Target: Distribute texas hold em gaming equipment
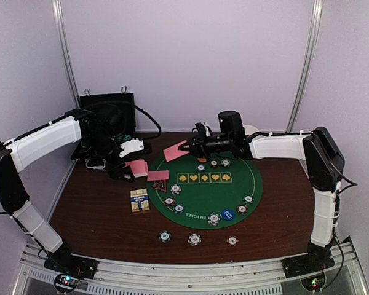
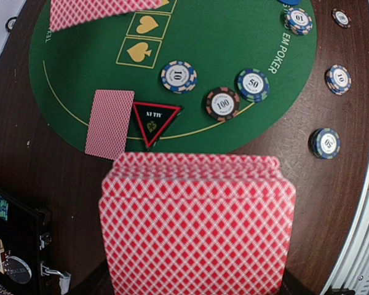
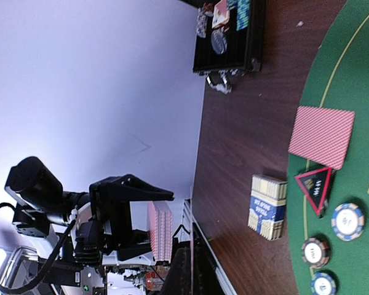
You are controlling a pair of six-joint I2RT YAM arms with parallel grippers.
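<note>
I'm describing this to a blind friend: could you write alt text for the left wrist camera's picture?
A thick deck of pink-backed cards fills the foreground, seen from close behind. Beyond it, one face-down card and a black-and-red triangular marker lie at the edge of the green mat, with striped poker chips scattered past them.

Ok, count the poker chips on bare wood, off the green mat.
3, a row beside the mat, near side: left chip, middle chip, right chip. Others may be hidden.
</note>
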